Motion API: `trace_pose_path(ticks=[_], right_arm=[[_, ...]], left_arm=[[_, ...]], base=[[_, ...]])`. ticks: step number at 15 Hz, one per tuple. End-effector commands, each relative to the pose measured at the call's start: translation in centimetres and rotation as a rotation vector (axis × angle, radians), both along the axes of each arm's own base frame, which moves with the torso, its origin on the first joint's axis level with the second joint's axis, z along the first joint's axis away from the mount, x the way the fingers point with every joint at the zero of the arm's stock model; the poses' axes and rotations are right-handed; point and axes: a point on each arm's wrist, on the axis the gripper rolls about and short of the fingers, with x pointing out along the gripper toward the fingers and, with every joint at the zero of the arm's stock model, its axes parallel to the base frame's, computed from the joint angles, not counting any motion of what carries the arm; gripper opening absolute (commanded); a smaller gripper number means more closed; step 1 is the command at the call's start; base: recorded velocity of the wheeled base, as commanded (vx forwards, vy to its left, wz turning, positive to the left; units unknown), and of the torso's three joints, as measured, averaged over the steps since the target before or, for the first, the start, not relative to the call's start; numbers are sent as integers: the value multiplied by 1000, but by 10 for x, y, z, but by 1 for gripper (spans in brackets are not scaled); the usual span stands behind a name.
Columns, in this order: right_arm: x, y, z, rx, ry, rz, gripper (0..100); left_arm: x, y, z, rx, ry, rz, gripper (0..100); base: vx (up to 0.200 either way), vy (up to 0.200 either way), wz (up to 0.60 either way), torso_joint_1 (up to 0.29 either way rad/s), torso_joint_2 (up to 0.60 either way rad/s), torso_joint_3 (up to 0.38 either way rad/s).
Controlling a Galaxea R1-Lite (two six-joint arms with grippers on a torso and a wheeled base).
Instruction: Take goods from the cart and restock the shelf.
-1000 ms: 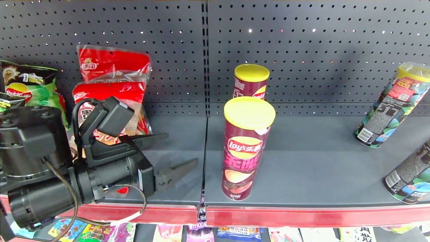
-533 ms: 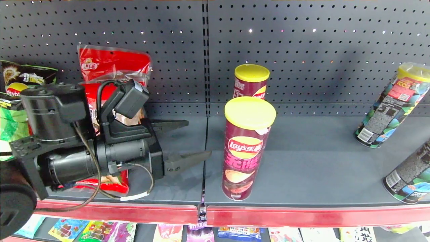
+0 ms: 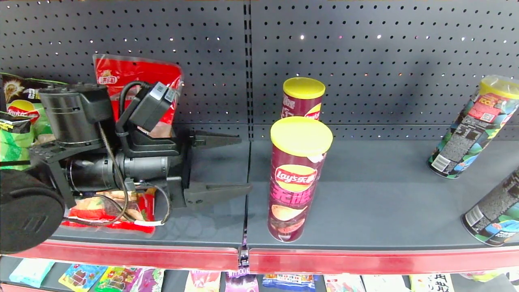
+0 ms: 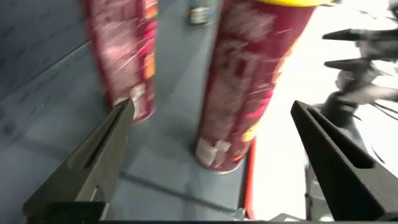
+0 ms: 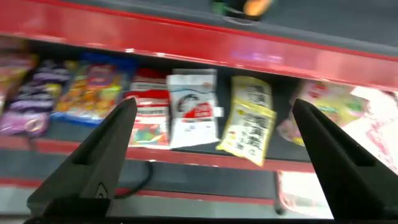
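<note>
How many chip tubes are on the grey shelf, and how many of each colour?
Dark red tubes: 2
Black-and-green tubes: 2
Total: 4

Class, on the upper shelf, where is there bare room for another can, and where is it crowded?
Widest free patch: the shelf floor between the front maroon can and the patterned cans at the right. The left end is crowded, with red bags, green bags and the open left gripper.
</note>
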Motion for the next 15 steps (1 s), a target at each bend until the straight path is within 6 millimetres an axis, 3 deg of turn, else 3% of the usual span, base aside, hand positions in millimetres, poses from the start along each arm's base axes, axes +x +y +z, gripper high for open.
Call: trace_pose_path(ticks=[1,7,15], right_arm=[[0,1,-1,6,3,38,100],[0,1,-1,0,3,34,100],[0,1,-1,-25,0,41,100]], left_arm=[[9,-5,-4,5,-13,-38,100],[26,-15,-3,-9,-36,-130,100],[25,-32,-13,-12,-2,-278,100]], base=[[0,0,0,0,0,0],[0,0,0,0,0,0],[0,0,0,0,0,0]])
